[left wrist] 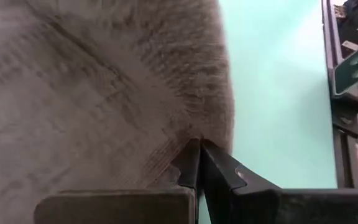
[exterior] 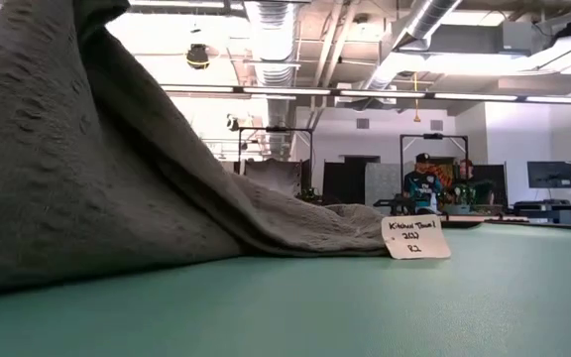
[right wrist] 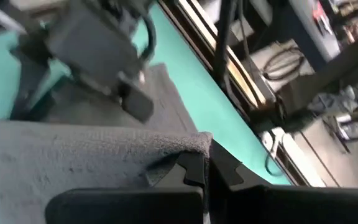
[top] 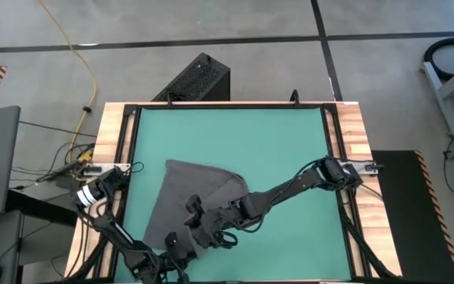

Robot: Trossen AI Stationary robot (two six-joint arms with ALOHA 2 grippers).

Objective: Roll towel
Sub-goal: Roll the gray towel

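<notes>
Towel [top: 187, 197], charcoal-grey and rumpled, lies peaked on green mat [top: 290, 142].

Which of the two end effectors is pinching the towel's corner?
Both are shut on the towel; the right end effector clamps a corner, while the left end effector grips along an edge.

Wood-edged table [top: 351, 134], green mat [top: 274, 150] covering its top, charcoal towel [top: 187, 197] lying near-left on the mat
</notes>
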